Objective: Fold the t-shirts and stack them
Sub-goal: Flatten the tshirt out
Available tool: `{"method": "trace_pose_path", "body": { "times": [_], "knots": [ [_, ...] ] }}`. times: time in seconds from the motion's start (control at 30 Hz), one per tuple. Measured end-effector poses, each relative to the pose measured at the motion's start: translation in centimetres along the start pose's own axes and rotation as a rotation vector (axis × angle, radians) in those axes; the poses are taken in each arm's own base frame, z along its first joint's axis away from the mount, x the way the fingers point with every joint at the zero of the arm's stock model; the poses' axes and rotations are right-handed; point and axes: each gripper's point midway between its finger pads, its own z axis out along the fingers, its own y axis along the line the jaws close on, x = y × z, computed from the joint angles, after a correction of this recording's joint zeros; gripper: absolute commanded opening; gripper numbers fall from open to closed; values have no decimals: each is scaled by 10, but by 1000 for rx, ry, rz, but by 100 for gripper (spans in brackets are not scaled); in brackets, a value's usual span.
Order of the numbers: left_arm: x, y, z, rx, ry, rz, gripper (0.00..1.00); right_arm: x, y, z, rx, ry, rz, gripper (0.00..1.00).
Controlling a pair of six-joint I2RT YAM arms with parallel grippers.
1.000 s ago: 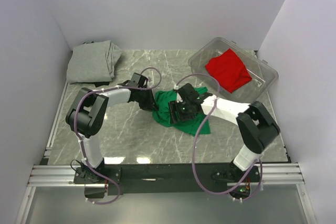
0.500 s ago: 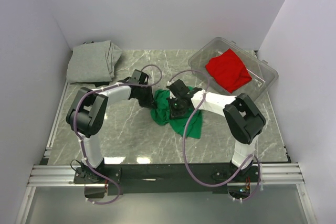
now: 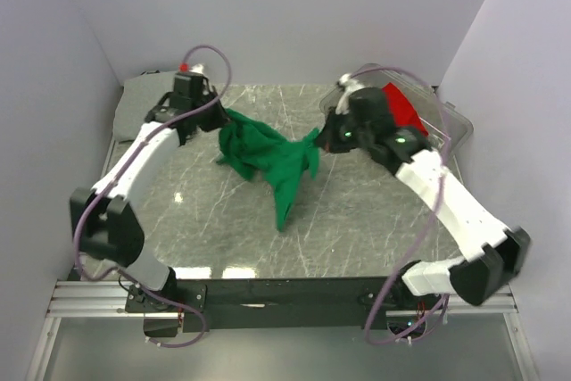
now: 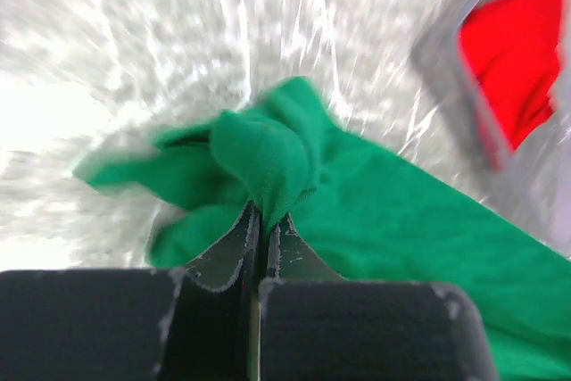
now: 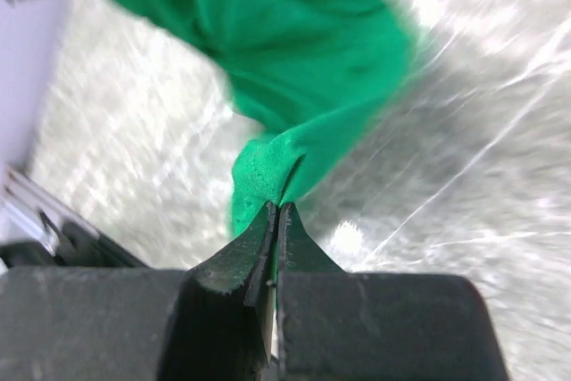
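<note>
The bright green t-shirt [image 3: 268, 160] hangs bunched above the marble table, stretched between both grippers, with a tail drooping towards the tabletop. My left gripper [image 3: 221, 119] is shut on a wad of its cloth at the left end; in the left wrist view the gripper [image 4: 266, 211] pinches a green fold [image 4: 268, 153]. My right gripper [image 3: 323, 136] is shut on the right end, where it [image 5: 277, 207] nips a hemmed edge of the shirt [image 5: 294, 60]. The red t-shirt [image 3: 409, 113] lies in the bin. The grey t-shirt [image 3: 138, 104] lies at the back left, partly behind my left arm.
The clear plastic bin [image 3: 455, 124] stands at the back right, just behind my right arm; its wall [image 4: 446, 69] also shows in the left wrist view. White walls close in the table on three sides. An aluminium rail [image 3: 285, 294] runs along the near edge.
Both grippers closed on the green t-shirt at the table's middle, then rose and drew apart towards the back, lifting it off the marble and stretching it out.
</note>
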Motion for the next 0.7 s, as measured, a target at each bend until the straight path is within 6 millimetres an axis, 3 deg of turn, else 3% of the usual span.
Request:
{"method": "trace_pose_path", "body": {
  "times": [0.1,0.27,0.47,0.53,0.63,0.7],
  "knots": [
    [-27,-1,-36,0,-104,-11,0,-32,-2,-46,14,-125,13,0],
    [-60,-3,-93,-19,-253,-32,0,-54,4,-99,25,-246,9,0],
    [-98,-22,-180,19,-479,-48,0,-66,1,-141,64,-371,18,0],
    [-105,-29,-199,45,-527,-49,0,-70,-5,-148,93,-405,25,0],
    [-112,-36,-199,76,-542,-52,0,-80,-26,-142,158,-426,49,0],
    [-117,-37,-172,89,-498,-53,0,-88,-47,-130,209,-426,70,0]
  ]
}}
